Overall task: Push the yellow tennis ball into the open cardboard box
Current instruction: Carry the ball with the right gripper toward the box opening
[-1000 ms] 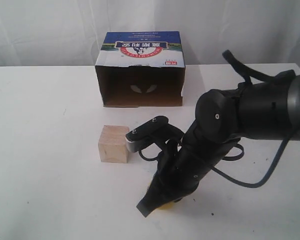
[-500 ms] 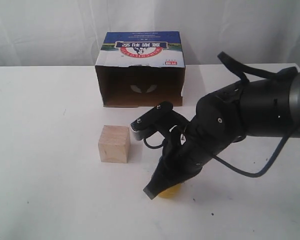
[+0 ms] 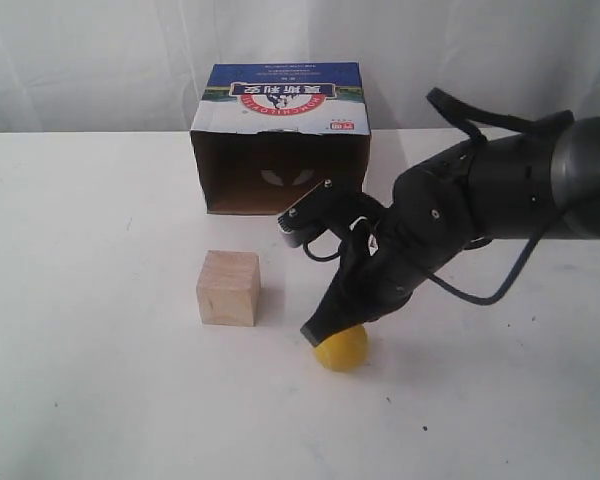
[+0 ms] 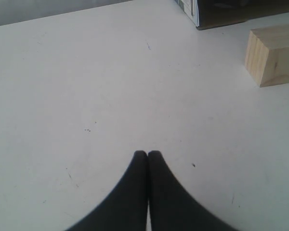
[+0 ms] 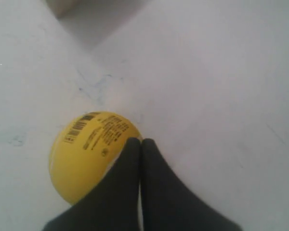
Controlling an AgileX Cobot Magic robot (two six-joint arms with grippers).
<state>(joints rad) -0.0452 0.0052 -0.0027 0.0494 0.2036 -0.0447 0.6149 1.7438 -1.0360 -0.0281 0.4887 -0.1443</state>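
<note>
Exterior view: right claw (image 3: 316, 331), closed tight, touches the yellow tennis ball (image 3: 343, 351) at its upper left

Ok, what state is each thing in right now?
open cardboard box: on its side, mouth open toward the camera.
yellow tennis ball: on the table, outside the box.
wooden cube: flat on the table, touching nothing.
right gripper: shut, tips at the ball.
left gripper: shut, holding nothing.
</note>
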